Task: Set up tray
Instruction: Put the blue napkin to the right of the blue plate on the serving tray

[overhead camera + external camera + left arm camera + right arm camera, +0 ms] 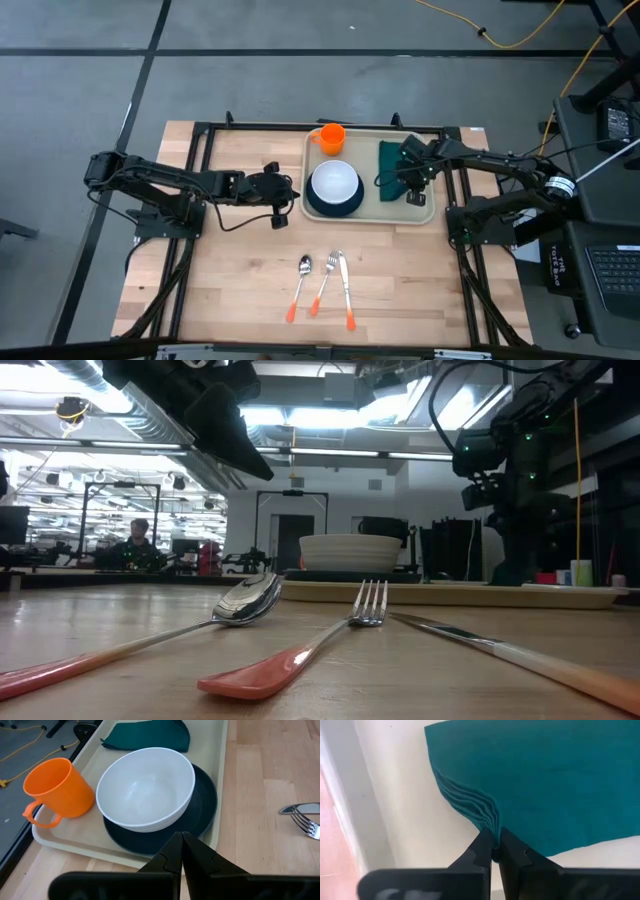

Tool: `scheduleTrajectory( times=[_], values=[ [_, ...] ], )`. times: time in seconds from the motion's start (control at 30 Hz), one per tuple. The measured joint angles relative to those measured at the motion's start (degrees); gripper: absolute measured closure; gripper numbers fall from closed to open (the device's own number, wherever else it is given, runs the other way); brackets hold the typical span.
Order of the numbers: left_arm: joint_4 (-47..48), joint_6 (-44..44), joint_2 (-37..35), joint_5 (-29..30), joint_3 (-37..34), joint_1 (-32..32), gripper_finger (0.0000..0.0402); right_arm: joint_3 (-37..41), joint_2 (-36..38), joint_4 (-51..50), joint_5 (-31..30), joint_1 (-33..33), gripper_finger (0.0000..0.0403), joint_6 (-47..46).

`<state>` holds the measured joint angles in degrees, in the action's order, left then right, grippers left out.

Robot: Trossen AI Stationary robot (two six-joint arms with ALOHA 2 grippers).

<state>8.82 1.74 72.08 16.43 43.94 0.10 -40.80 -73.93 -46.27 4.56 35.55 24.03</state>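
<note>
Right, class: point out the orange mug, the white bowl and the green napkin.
orange mug (60,787), left wrist view, on its outer side wall.
white bowl (145,787), left wrist view, on its inside bottom.
green napkin (545,780), right wrist view, on its flat top surface.

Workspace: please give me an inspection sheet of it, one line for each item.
Surface: wooden table.
Job's things: tray holds plate with bowl, cup, napkin.
Clutter: spoon, fork, knife lie on the table, off the tray.
Grippers: left gripper shut, empty, beside the tray; right gripper shut on the napkin's bunched edge.
Cables: yellow cable on the floor.
Surroundings: a person sits far behind.
</note>
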Motion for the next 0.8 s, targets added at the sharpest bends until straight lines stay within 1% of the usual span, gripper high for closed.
scheduleTrajectory(
  times=[0.3,0.4,0.53,0.63,0.8],
  values=[
    [0.0,0.0,0.0,0.0,0.0,0.0,0.0396,0.0,0.0,0.1,0.1,0.0,0.0385,-0.4],
    [0.0,0.0,0.0,0.0,0.0,0.0,0.0396,0.0,0.0,0.1,0.1,0.0,0.0363,-2.5],
    [0.0,0.0,0.0,0.0,0.0,0.0,0.0396,0.0,0.0,0.1,0.1,0.0,0.0333,-2.6],
    [0.0,0.0,0.0,0.0,0.0,0.0,0.0396,0.0,0.0,0.1,0.0,0.0,0.0323,-2.6],
    [0.0,0.0,0.0,0.0,0.0,0.0,0.0396,0.0,0.0,0.1,0.0,0.0,0.0320,-1.9]
  ],
)
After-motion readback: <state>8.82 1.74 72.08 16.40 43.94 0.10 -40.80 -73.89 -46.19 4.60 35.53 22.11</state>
